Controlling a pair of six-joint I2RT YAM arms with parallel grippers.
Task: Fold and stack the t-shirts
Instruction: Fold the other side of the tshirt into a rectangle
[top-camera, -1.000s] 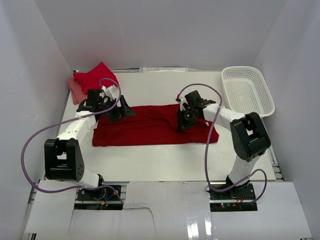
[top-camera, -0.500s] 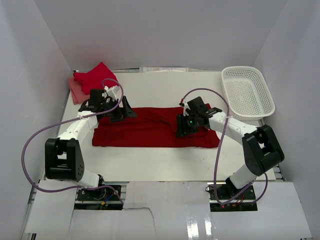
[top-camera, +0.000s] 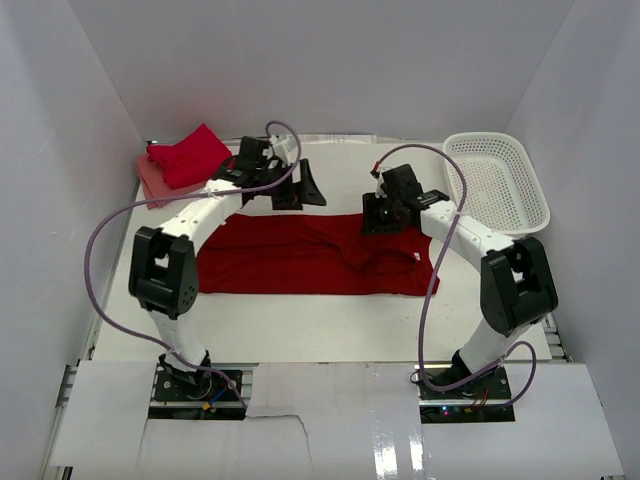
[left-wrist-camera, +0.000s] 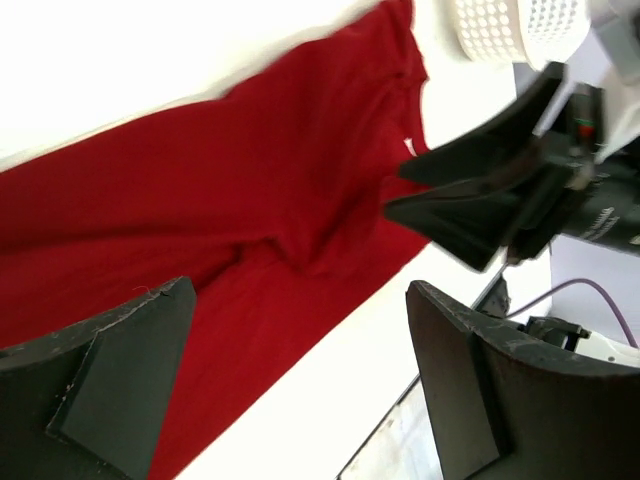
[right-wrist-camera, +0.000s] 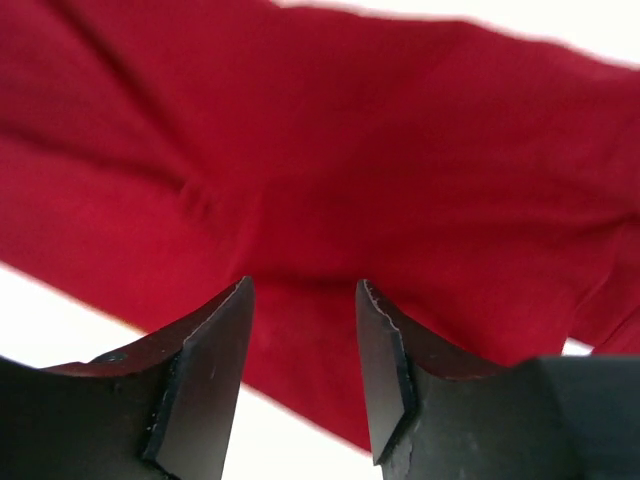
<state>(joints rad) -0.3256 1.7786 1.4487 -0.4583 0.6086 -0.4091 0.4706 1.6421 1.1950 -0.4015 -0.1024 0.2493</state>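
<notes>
Spread t-shirt (top-camera: 290, 262): deep red, plain, no print. Folded t-shirt (top-camera: 190, 155) at back-left: same red. T-shirt under it (top-camera: 148, 183): paler salmon-pink. Basket (top-camera: 497, 182): white w/ lattice holes. Counter (top-camera: 330, 320): white. Left arm (top-camera: 200, 215) & right arm (top-camera: 465, 230): white w/ black joints. Cables (top-camera: 97, 265): purple. Left pincer (left-wrist-camera: 300, 310) & right pincer (right-wrist-camera: 300, 300): black.

Left pincer (top-camera: 297, 188) farther back; right pincer (right-wrist-camera: 300, 288) agape.

Robot lab test cell — plain white walls (top-camera: 320, 60), white table (top-camera: 320, 320), purple cables (top-camera: 100, 240)
</notes>
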